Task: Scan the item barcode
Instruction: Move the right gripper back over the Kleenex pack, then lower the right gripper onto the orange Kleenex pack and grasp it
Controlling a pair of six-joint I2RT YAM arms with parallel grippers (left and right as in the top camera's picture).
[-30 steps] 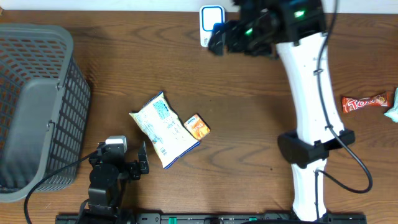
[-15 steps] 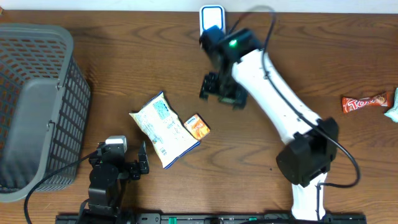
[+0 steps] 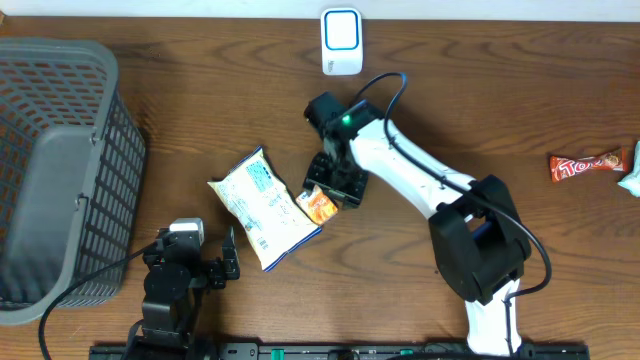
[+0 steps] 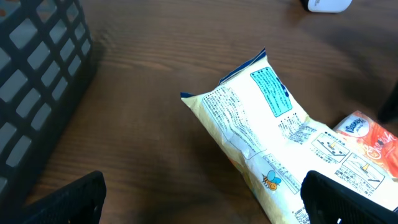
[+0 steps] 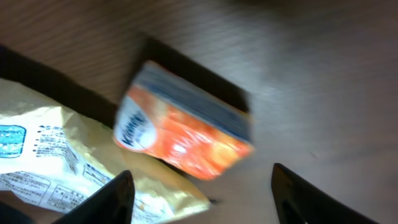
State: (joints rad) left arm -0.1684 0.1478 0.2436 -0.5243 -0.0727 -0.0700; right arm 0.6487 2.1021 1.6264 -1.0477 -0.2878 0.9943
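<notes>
A small orange pack [image 3: 320, 205] lies on the wooden table against a yellow-white snack bag [image 3: 262, 208]. My right gripper [image 3: 329, 190] hovers just above the pack's far side. In the right wrist view the pack [image 5: 183, 134] lies just ahead of the open jaws [image 5: 202, 199], nothing between the fingers [image 5: 106, 202]. The white-and-blue scanner [image 3: 342, 41] stands at the back edge. My left gripper [image 3: 228, 258] rests open near the front, facing the snack bag [image 4: 280, 137]; the orange pack [image 4: 373, 140] shows at the right of its view.
A grey mesh basket [image 3: 60, 170] fills the left side of the table. A red candy bar [image 3: 590, 165] lies at the far right edge. The right arm stretches diagonally across the table's middle.
The right arm swung from the scanner at the back down to the orange pack, and its jaws narrowed somewhat. The left arm, bag and pack stayed put.
</notes>
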